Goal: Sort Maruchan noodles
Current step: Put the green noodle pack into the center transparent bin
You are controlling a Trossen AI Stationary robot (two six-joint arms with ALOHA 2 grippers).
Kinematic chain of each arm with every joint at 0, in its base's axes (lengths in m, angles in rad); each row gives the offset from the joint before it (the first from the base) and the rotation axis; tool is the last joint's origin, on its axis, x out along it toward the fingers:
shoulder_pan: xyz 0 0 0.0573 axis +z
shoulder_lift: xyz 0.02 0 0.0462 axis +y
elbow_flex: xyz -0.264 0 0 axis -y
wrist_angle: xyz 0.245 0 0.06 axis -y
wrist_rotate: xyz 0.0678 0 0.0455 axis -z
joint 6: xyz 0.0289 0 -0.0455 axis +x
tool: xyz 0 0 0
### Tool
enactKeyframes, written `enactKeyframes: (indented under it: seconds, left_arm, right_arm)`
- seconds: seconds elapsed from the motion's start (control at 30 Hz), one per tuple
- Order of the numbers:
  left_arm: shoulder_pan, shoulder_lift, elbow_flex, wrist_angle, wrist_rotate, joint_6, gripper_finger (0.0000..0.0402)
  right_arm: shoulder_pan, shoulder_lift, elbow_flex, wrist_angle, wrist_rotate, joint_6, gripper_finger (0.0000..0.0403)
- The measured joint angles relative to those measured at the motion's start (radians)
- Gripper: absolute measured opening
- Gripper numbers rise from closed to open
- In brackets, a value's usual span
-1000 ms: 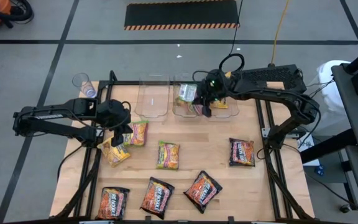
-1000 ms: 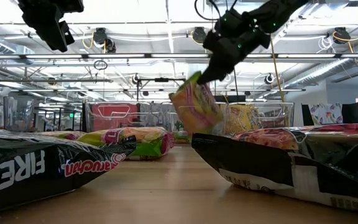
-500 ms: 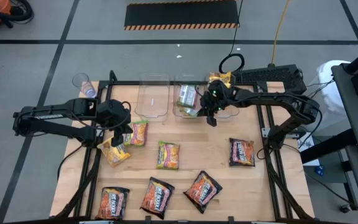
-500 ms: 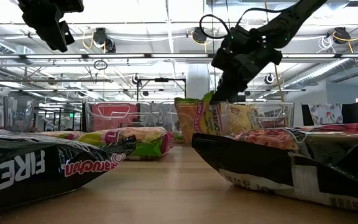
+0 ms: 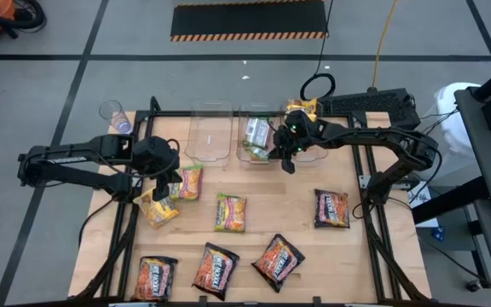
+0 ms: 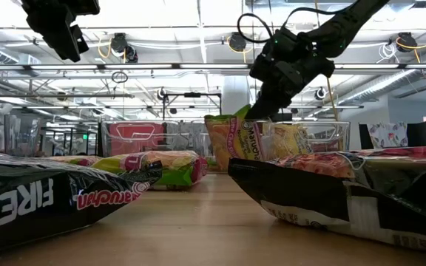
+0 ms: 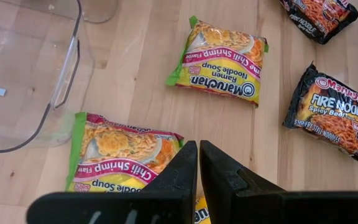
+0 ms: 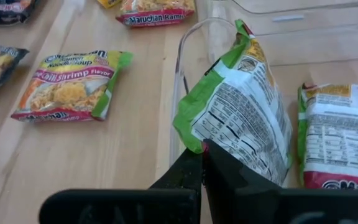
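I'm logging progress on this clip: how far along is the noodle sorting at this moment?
Done: one packet lies in the middle bin. In hand: the right gripper, jaws shut, holds a green-edged packet at that bin's rim. Left: seven packets lie on the table, four of them dark. The left gripper hangs over two of them at the left, jaws shut.

On the green-edged packet [image 7: 221,61] in your left wrist view, you can read "Maruchan Ramen Noodle Soup, Chili Shrimp Flavor". The packet beside the clear bin [image 7: 120,154] reads "Chili Shrimp Flavor, Soup". The black packet [image 7: 335,113] reads "Maruchan Fire Noodle, Spicy Beef". In your low view, the near dark packet [image 6: 46,203] shows "FIRE" and "Maruchan". In your right wrist view, the flat packet [image 8: 70,86] reads "Chili Shrimp Flavor".
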Motion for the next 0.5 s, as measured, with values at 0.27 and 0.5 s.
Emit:
enactKeyframes:
  seconds: [0.27, 0.5]
  left_arm:
    - [0.0, 0.0, 0.0, 0.0, 0.0, 0.0, 0.0024]
    - [0.0, 0.0, 0.0, 0.0, 0.0, 0.0, 0.0024]
  right_arm:
    - [0.007, 0.0, 0.0, -0.008, -0.002, 0.02, 0.0012]
    - [0.01, 0.0, 0.0, -0.007, -0.002, 0.07, 0.0042]
